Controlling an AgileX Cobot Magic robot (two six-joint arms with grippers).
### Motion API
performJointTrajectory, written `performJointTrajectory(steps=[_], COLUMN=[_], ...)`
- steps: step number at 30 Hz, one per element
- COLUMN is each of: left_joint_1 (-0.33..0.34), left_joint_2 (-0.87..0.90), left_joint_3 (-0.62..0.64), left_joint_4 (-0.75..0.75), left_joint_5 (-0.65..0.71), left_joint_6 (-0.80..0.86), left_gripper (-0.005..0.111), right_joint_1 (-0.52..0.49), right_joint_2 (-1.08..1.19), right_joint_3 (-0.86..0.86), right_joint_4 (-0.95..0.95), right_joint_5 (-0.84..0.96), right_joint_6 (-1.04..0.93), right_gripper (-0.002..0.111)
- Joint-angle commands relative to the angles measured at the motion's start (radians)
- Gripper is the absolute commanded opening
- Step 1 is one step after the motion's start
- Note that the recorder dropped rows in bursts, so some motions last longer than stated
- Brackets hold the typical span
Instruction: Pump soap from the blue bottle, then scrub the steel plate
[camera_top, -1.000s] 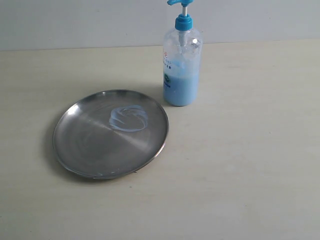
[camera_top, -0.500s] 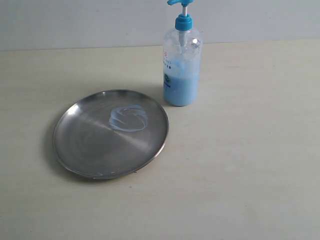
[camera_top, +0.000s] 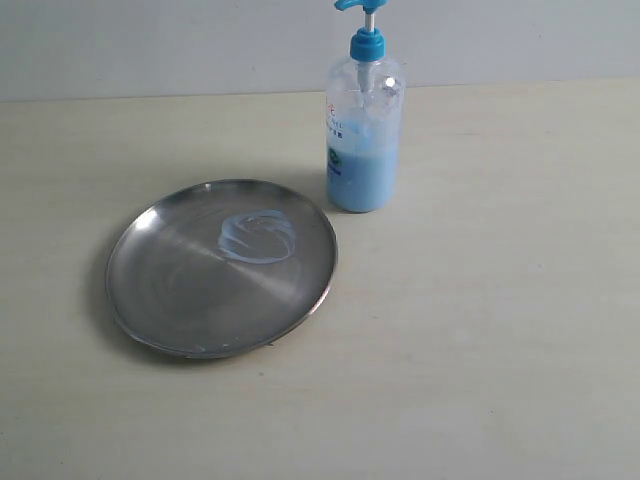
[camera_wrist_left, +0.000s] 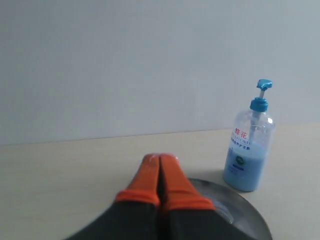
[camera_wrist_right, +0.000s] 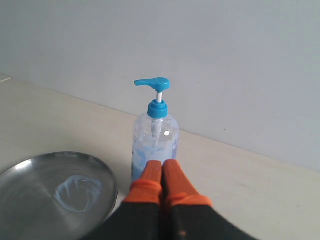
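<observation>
Blue bottle (camera_top: 364, 130) upright at the plate's 1 o'clock, just beside the rim, spout turned plateward, I judge so the soap lands inside. Soap (camera_top: 257, 237) smeared on steel plate (camera_top: 170, 295), off-centre toward 1 o'clock. My left gripper (camera_wrist_left: 159, 165) and right gripper (camera_wrist_right: 162, 170): jaws pinched together, empty, clear of both.

Setting: a robot test bench, more lab than home. Evidence: a plain pale tabletop (camera_top: 480, 330) below the jaws and a flat grey-white wall (camera_top: 150, 45) beyond them. Both wrist views show orange-tipped robot jaws. A pump bottle (camera_top: 364, 130) and steel plate (camera_top: 170, 290) are laid out ahead of the jaws.
</observation>
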Motion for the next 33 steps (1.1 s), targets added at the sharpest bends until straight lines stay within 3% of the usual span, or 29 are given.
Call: performJointTrajectory(steps=[1,19,33], left_joint_1=[0.020,0.021,0.021], left_joint_2=[-0.048,-0.048,-0.048], left_joint_3=[0.083,0.271,0.342], left_joint_4=[0.001,0.001,0.001], left_joint_5=[-0.022,-0.146,-0.178], left_joint_6=[0.001,0.001,0.001], left_gripper=[0.000,0.000,0.000], right_joint_1=[-0.002,-0.002,-0.002], right_joint_2=[-0.004,-0.004,-0.004], right_joint_3=[0.004,0.004,0.004], right_joint_4=[-0.004,-0.004,-0.004], right_joint_5=[-0.010,-0.008,-0.008], right_joint_6=[-0.003,-0.005,-0.005], right_gripper=[0.000,0.000,0.000])
